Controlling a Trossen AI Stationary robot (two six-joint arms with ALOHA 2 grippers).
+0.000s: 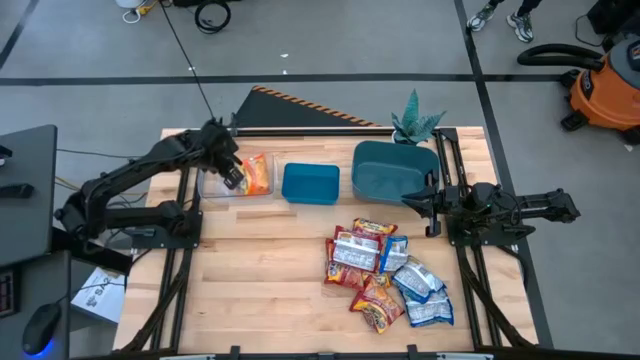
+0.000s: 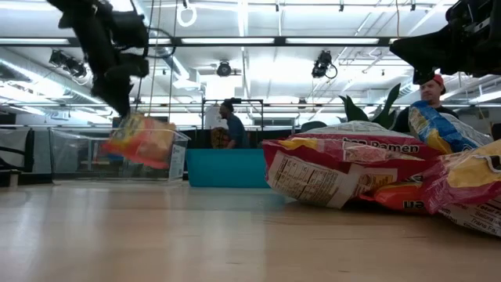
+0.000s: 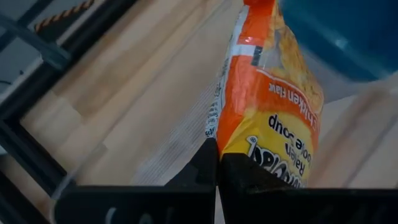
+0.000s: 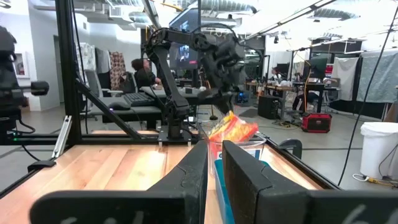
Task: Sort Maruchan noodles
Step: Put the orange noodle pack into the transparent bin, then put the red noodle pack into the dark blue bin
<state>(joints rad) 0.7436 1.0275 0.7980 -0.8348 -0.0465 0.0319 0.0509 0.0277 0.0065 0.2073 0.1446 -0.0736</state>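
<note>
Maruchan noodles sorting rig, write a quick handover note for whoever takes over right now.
Left pincer: shut on an orange chicken ramen packet, held above the clear bin at the table's far left.
Right pincer: waiting at the right side beside the teal bin, fingers nearly together, holding nothing.
Blue bin shows no packets.
Done: one orange packet nearly delivered, not yet released.
Left: the pile of ramen packets, red, orange and blue, lies unsorted near the right front.

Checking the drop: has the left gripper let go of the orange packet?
No: the left gripper is shut on the orange ramen packet above the clear bin.
</note>
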